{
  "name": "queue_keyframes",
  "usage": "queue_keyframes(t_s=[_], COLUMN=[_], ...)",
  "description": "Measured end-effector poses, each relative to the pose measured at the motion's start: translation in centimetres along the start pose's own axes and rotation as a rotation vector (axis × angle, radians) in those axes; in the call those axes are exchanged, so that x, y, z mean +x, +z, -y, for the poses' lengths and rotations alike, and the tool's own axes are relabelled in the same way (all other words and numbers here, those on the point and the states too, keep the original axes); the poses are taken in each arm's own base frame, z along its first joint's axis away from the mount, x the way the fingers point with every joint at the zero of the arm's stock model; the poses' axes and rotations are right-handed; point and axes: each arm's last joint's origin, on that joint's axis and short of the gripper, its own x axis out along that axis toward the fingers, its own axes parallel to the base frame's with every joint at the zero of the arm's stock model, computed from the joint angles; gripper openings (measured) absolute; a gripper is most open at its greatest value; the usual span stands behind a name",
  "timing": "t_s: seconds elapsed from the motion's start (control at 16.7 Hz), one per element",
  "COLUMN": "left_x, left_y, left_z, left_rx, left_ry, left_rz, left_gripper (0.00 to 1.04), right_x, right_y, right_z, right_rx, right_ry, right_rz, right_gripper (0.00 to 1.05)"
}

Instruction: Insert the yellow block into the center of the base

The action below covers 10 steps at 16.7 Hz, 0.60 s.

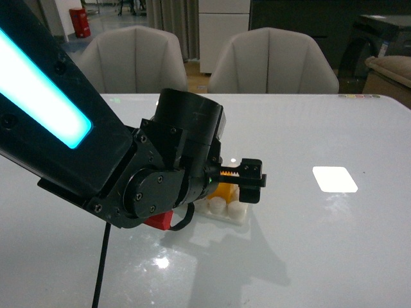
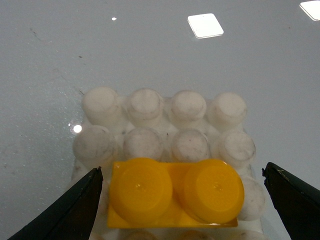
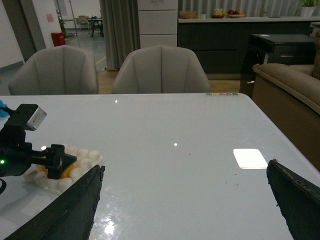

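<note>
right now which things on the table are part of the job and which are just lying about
Part of the job:
small yellow plastic two-stud brick
white square studded plastic base plate
left hand, open around the brick

Just lying about:
grey chairs
right hand, idle

I see a glossy white table with two beige upholstered chairs at its far edge, a dark cabinet behind, and a tan sofa at right.
</note>
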Motion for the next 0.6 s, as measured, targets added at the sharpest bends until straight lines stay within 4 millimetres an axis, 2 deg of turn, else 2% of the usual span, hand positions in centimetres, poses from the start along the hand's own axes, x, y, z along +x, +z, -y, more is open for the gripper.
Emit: queue_keyframes(t_s=[0.18, 0.3, 0.42, 0.6], left_x=[-1.4, -3.2, -5.7, -11.0], left_y=[1.9, 3.9, 5.6, 7.1], left_z=[-0.4, -0.7, -0.6, -0.6], left_rx=[-0.015, -0.035, -0.029, -0.009], left_ry=[0.006, 0.001, -0.020, -0.065], left_rz=[0.064, 0.139, 0.240, 0.375], left_gripper=[0.98, 0.98, 0.98, 0.98], right_x=[0.0, 0.0, 0.0, 0.0], right_y=[0.0, 0.0, 0.0, 0.0], right_z=[0.0, 0.0, 0.0, 0.0], right_rx=[0.000, 0.000, 0.000, 0.000], right_ry=[0.000, 0.000, 0.000, 0.000], right_rz=[0.000, 0.000, 0.000, 0.000], right_gripper=[0.98, 0.98, 0.98, 0.98])
